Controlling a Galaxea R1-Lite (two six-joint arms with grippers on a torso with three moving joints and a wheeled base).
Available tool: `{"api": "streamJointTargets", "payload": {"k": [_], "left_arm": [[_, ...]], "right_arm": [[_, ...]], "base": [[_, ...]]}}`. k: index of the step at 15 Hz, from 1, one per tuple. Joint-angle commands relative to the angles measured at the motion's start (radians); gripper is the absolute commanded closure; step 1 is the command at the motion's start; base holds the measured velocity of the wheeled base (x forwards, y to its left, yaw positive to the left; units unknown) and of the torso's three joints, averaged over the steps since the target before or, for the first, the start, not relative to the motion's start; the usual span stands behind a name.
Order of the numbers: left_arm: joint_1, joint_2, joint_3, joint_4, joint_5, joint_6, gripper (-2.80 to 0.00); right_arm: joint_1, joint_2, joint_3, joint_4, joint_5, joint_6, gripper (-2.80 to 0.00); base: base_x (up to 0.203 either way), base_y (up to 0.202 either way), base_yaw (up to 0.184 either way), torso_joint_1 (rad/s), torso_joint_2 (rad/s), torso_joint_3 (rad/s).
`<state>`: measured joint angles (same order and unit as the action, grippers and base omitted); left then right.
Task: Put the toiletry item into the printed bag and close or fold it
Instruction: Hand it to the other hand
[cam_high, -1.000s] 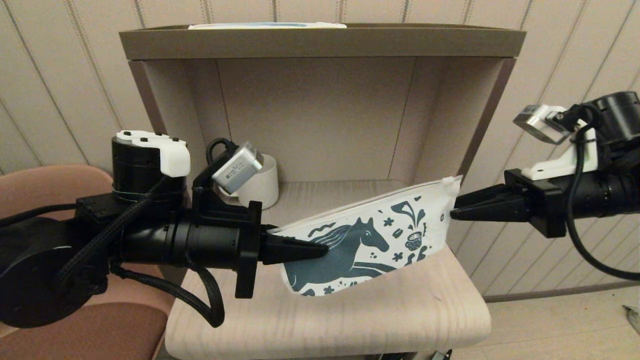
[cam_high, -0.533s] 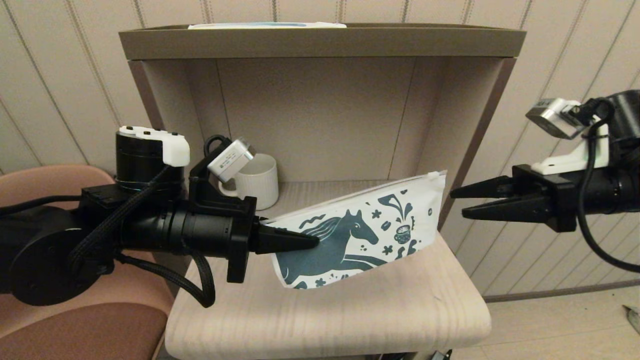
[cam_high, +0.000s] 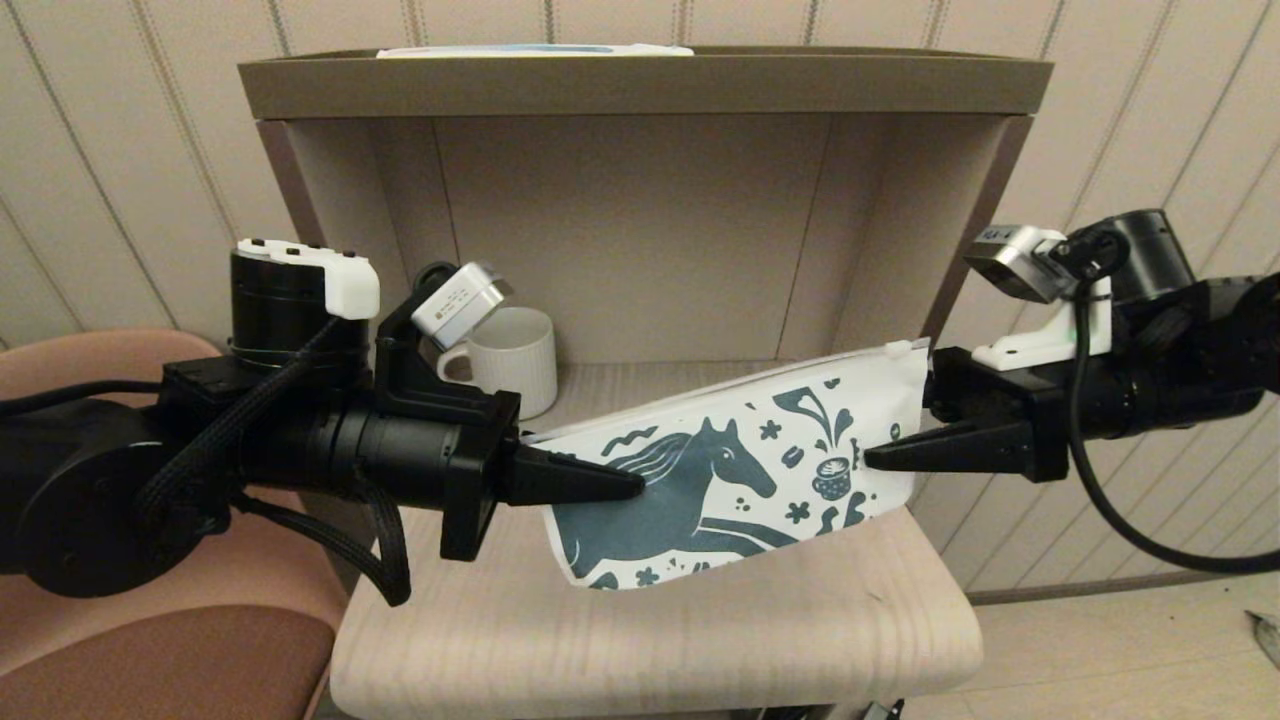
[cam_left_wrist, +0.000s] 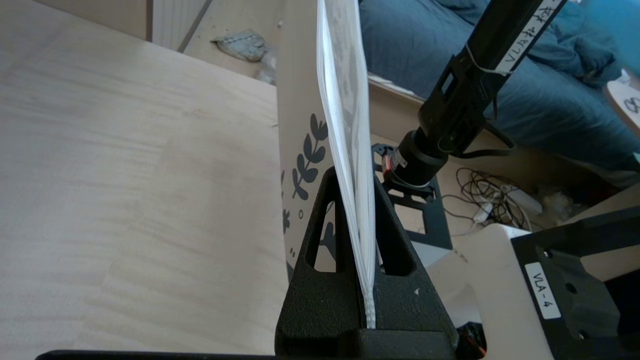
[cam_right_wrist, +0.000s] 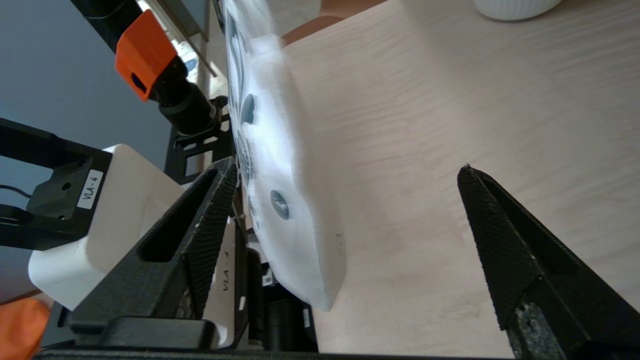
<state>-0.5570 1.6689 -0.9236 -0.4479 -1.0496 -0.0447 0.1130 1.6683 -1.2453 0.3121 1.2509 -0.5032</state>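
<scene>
The printed bag, white with a dark teal horse, hangs on edge just above the wooden table. My left gripper is shut on the bag's left end; in the left wrist view the bag's edge runs straight out from between the closed fingers of that gripper. My right gripper is open at the bag's right end. In the right wrist view that end lies close to one finger of the right gripper, with a wide gap to the other. The toiletry item is out of view.
A ribbed white mug stands at the back left, under the brown shelf hutch that walls in the rear of the table. A pink chair is at the left, beneath my left arm.
My right gripper let go of the bag's upper right corner, opened wide, drew back, then came in lower around the bag's right end. The left gripper kept its hold.
</scene>
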Motion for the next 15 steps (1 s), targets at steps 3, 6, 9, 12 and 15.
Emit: {"api": "streamJointTargets", "payload": {"k": [3,6,9,12,15], "left_arm": [[-0.001,0.006,0.002,-0.003,-0.009,-0.001,0.0],[-0.001,0.039,0.005,-0.005,-0.006,0.0,0.0],[-0.001,0.043,0.006,-0.005,-0.012,0.002,0.0],[-0.001,0.043,0.005,-0.005,-0.012,0.003,0.0],[-0.001,0.028,0.009,-0.005,-0.02,0.003,0.0]], "right_arm": [[0.014,0.004,0.006,0.002,0.01,-0.003,-2.8],[0.02,-0.027,0.023,-0.003,0.01,-0.004,-2.8],[0.018,-0.041,0.042,-0.052,0.007,-0.012,-2.8],[0.037,-0.032,0.032,-0.054,-0.008,-0.018,-2.8],[0.064,0.026,0.004,-0.056,-0.009,-0.023,-2.8]], "base": [[0.0,0.0,0.0,0.0,0.0,0.0],[0.0,0.0,0.0,0.0,0.0,0.0],[0.0,0.0,0.0,0.0,0.0,0.0],[0.0,0.0,0.0,0.0,0.0,0.0],[0.0,0.0,0.0,0.0,0.0,0.0]]}}
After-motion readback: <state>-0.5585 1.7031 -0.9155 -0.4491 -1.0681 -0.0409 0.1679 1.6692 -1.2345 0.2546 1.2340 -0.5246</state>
